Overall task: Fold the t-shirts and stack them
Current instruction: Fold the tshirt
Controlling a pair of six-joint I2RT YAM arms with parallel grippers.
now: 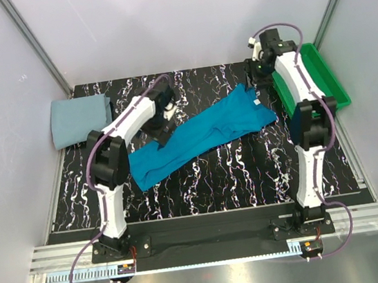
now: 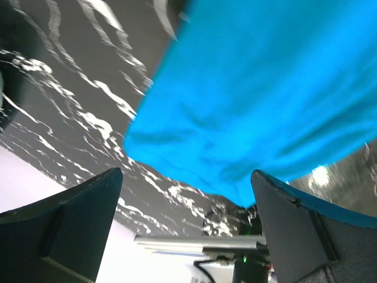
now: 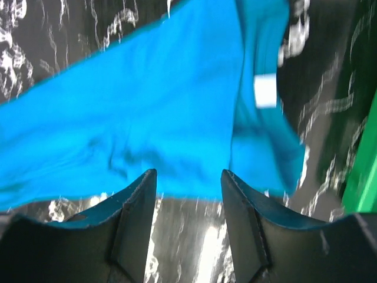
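The bright teal-blue t-shirt (image 1: 202,134) lies in a long diagonal band across the black marbled table, lower left to upper right. A pale grey-blue t-shirt (image 1: 80,119) rests folded at the far left. My left gripper (image 1: 166,127) hovers over the teal band's upper edge near its left half. In the left wrist view the left gripper (image 2: 187,174) stands wide open and empty above the shirt's (image 2: 265,88) edge. My right gripper (image 1: 256,80) is at the shirt's far right end. Its jaws (image 3: 188,174) are open with only table between them, the cloth (image 3: 147,118) just beyond the tips.
A green plastic tray (image 1: 320,75) stands along the right edge of the table, close behind the right arm; its rim (image 3: 362,177) shows in the right wrist view. A white label (image 3: 265,91) sits on the teal shirt. White walls enclose the table.
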